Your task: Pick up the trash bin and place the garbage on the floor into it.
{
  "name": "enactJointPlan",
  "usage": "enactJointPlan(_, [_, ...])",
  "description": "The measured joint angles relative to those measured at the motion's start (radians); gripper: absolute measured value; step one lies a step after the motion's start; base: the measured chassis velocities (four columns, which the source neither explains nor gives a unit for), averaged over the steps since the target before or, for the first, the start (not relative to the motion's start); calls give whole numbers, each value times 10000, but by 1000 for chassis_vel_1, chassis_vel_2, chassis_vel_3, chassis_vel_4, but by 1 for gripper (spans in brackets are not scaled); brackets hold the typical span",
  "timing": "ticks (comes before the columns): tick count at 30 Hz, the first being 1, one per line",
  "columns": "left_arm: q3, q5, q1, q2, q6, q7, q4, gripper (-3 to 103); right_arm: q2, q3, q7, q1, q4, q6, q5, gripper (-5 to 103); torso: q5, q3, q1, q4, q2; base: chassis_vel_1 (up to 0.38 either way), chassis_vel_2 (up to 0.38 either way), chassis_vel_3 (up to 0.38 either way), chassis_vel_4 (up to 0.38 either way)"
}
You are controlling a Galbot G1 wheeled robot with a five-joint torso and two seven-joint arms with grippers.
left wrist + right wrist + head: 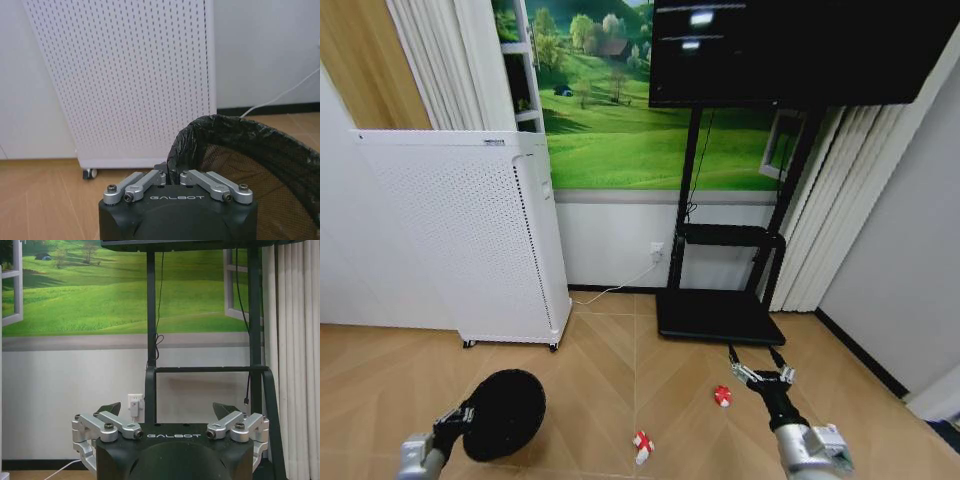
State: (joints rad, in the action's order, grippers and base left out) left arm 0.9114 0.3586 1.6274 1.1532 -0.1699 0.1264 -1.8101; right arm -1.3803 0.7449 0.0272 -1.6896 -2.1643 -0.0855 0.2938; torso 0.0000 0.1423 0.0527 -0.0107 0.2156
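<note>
Head view: wooden floor [600, 400] before a white perforated appliance [470, 240].
Left pincer [172, 177]: clenched on the trash bin [505, 413] rim, bin held low at left.
Right pincer [760, 377]: released, fingers spread, raised beside the red piece [722, 396].
Red-and-white wrapper [642, 446]: on the floor between the arms.

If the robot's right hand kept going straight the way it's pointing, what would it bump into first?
Probably the black metal TV stand by the wall: the open right hand points straight at its post and crossbar. Nothing seems to lie between, though depth is hard to judge.
</note>
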Motion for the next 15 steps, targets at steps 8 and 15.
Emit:
enactJointPlan(8, [351,270,75,-107,-126,-92,-851,7,64,27,-215,-2,0,89,-310,100,2,0,0,-1,1,0,0,0,0])
enactJointPlan(15, [390,106,365,-141,-117,-59,-1395,7,1037,-123,-689,-234,58,1210,-687,100,0,0,0,-2,2,0,0,0,0])
